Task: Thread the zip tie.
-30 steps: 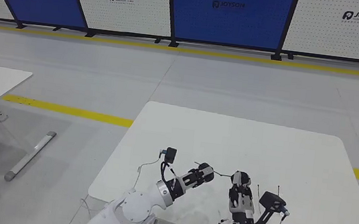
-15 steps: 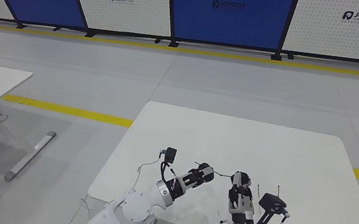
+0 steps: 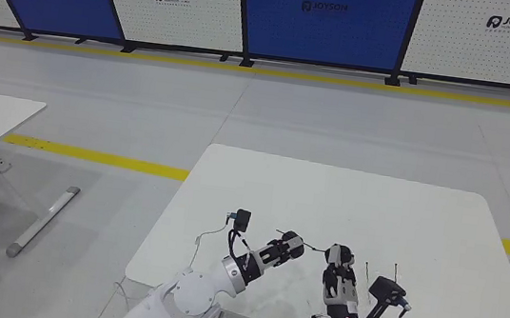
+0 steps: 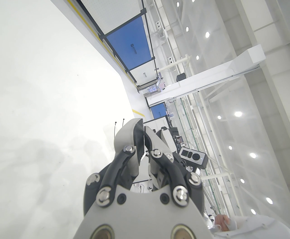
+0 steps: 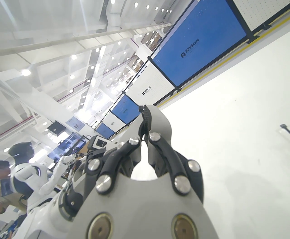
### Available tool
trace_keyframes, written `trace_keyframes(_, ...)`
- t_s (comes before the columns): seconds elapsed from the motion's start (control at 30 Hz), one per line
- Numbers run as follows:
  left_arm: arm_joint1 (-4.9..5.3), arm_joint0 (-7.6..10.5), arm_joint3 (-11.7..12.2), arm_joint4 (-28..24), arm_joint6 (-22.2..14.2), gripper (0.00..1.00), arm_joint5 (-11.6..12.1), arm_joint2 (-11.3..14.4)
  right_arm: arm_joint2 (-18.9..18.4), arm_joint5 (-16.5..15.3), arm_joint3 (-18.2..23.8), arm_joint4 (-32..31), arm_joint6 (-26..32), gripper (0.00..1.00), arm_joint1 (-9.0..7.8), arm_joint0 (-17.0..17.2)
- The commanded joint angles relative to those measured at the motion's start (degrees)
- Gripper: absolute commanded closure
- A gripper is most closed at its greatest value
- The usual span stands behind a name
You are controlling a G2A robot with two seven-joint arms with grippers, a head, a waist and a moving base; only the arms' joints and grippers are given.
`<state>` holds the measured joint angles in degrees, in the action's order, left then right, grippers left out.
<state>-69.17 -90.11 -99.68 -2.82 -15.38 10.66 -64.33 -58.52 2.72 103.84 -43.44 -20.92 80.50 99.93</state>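
Right claw (image 5: 145, 113) clamped on the tie (image 5: 141, 109) head; left claw (image 4: 144, 132) pressed together, contents unclear. Align tail squarely with head slot above the counter (image 3: 346, 199); feed slowly.

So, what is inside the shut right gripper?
A black zip tie: one end sticks out past the tip of the right gripper. The part clamped inside is covered.

Wide room over the table's (image 3: 375, 198) far half — two loose zip ties (image 3: 366, 271) lie near its front.

grey left hand (image 4: 143, 127) and right hand (image 5: 144, 111), black linkages (image 5: 162, 150), silver screws (image 5: 181, 182), white arms (image 3: 205, 292)
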Motion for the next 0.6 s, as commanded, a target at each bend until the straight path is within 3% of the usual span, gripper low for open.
trace_keyframes(0.0, 0.0, 0.0, 0.0, 0.0, 0.0, 1.0, 0.0, 0.0, 0.0, 0.0, 0.0, 0.0, 0.0, 1.0, 0.0, 0.0)
trace_keyframes(0.57, 0.0, 0.0, 0.0, 0.0, 0.0, 1.0, 0.0, 0.0, -2.2, -0.1, 0.6, 0.3, -0.8, 1.0, -0.17, 0.9)
